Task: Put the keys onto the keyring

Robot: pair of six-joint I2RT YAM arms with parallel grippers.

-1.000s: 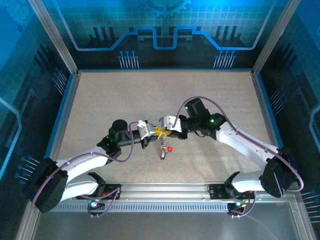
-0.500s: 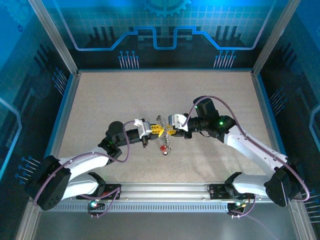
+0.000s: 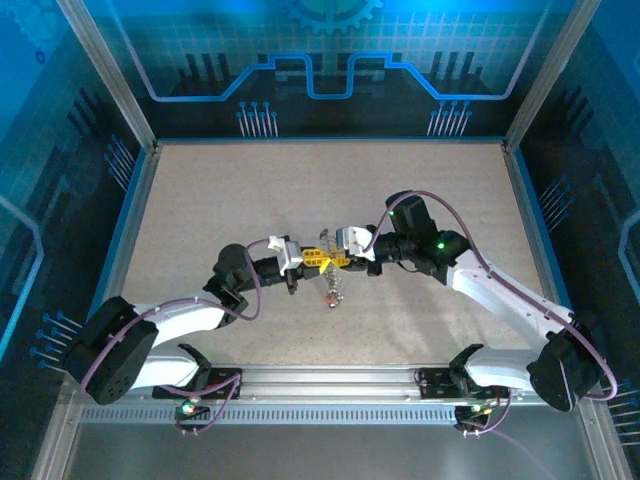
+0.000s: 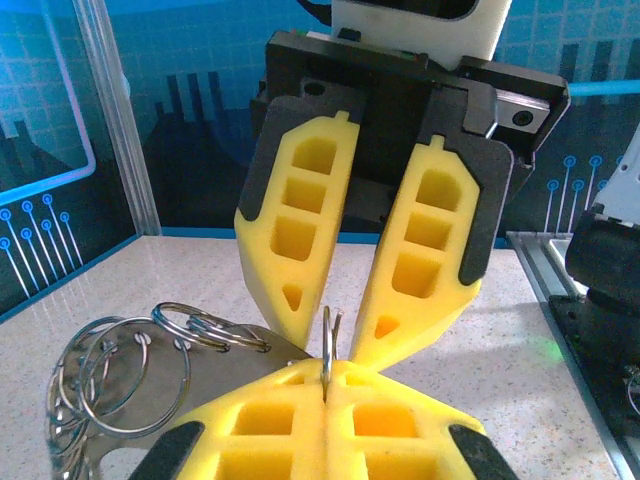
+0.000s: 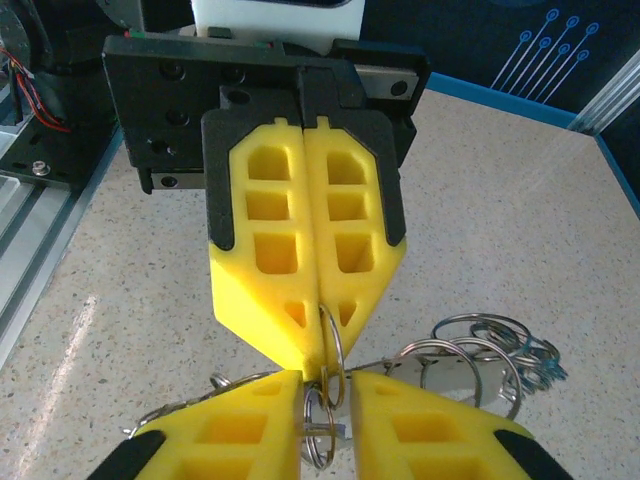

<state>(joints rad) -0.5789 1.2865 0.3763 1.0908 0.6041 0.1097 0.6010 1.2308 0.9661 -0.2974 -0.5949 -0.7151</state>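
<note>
My left gripper (image 3: 313, 259) is shut on the keyring (image 4: 327, 340), a thin metal ring seen edge-on and standing up out of its yellow pads (image 4: 270, 400). Facing it tip to tip, my right gripper (image 3: 336, 262) has its fingers a little apart on either side of that keyring (image 5: 333, 345). A smaller ring (image 5: 318, 440) sits in the gap; I see no clamping. Below the two grippers a small bunch with the keys (image 3: 333, 293) hangs above the table, one with a reddish head. The keys' blades are too small to make out.
A cluster of larger silvery rings (image 4: 110, 375) and a flat grey plate (image 4: 205, 365) hang beside the fingers, the same rings (image 5: 480, 345) lying on the far side of my right gripper. Speckled tabletop (image 3: 250, 200) lies all round, walled by aluminium posts and blue panels.
Both grippers have moved together slightly upward, carrying the hanging bunch with them. Over the last half second they have hardly shifted.
</note>
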